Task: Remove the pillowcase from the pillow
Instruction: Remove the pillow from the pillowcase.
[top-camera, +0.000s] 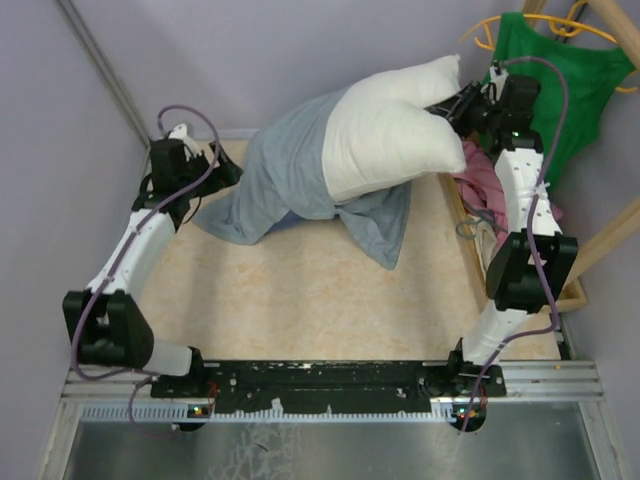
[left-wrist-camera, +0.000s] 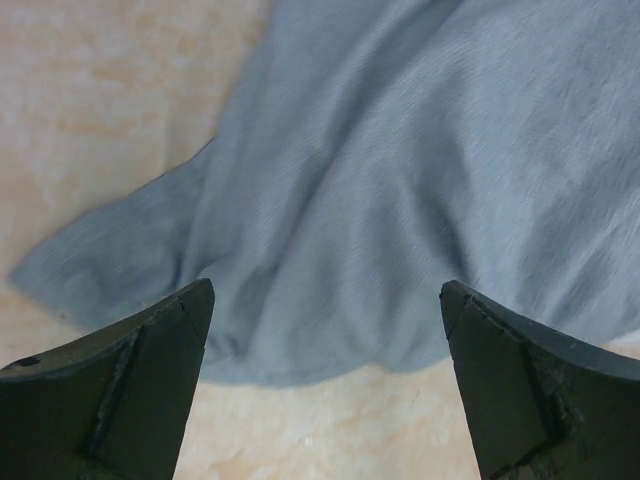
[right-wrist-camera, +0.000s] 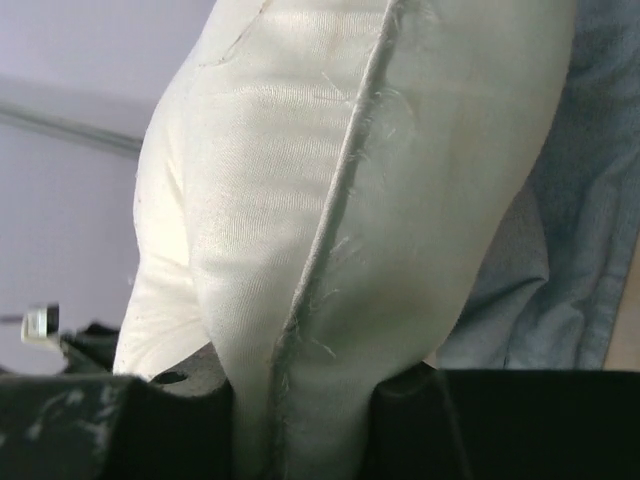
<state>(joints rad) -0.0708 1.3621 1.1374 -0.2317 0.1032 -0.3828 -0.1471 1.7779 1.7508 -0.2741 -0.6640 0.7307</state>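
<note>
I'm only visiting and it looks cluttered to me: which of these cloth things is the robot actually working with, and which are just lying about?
Part of the job: pillowcase, pillow.
Just lying about: green top, pink garment.

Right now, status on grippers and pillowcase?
Left gripper open over pillowcase, holding nothing. Right gripper shut on pillow edge. Pillow mostly out, left end inside pillowcase. Pink garment off to the right.
</note>
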